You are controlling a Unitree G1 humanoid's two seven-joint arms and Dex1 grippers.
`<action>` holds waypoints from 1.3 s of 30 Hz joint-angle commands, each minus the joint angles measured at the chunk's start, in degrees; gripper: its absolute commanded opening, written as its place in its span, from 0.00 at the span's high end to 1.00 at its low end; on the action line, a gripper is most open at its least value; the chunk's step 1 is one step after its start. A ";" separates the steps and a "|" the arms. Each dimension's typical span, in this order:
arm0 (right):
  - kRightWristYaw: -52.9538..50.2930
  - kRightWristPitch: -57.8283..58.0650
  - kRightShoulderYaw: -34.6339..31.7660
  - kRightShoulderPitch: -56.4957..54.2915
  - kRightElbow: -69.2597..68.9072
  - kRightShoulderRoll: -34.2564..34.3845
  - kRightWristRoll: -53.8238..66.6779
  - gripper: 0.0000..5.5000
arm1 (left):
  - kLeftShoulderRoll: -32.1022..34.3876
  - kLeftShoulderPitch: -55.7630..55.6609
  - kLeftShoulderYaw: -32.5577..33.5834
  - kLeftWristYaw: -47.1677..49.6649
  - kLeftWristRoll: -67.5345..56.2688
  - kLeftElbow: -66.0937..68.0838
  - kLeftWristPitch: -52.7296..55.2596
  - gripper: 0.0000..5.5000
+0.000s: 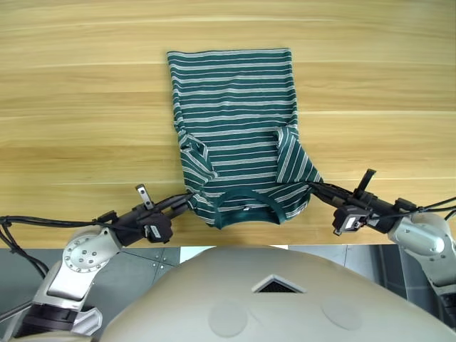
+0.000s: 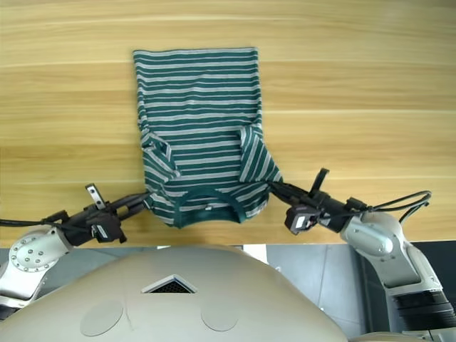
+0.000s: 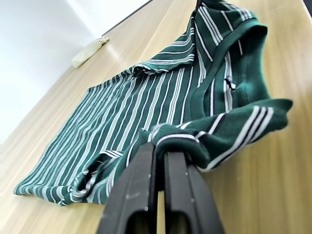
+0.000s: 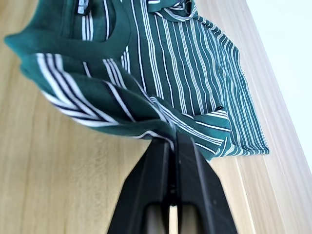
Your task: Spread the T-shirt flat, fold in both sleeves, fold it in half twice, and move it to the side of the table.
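Wooden table (image 1: 71, 107): striped T-shirt (image 1: 231, 107), sleeves folded; both jaws clamp its shoulders.

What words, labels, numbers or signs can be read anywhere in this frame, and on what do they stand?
No text is legible.
Neck label inside the T-shirt collar: light marks on dark, too small and blurred to read.
Table, left pincer, right pincer: no print visible.
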 commanded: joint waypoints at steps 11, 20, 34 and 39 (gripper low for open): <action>-3.82 3.40 2.49 -28.62 12.02 12.80 2.59 1.00 | -11.19 -28.55 1.78 7.96 0.67 18.44 4.59 1.00; -17.54 4.77 7.44 -53.72 43.23 24.39 -9.30 1.00 | -18.94 -52.36 -0.70 14.27 5.50 47.20 2.88 1.00; -34.51 2.15 14.46 -75.15 78.34 32.20 -17.68 1.00 | -21.61 -72.60 -1.82 23.85 10.01 78.73 -2.31 1.00; -36.74 2.52 15.88 -77.30 81.57 33.65 -18.65 0.89 | -22.93 -74.02 -3.61 25.38 12.32 83.31 -1.64 0.92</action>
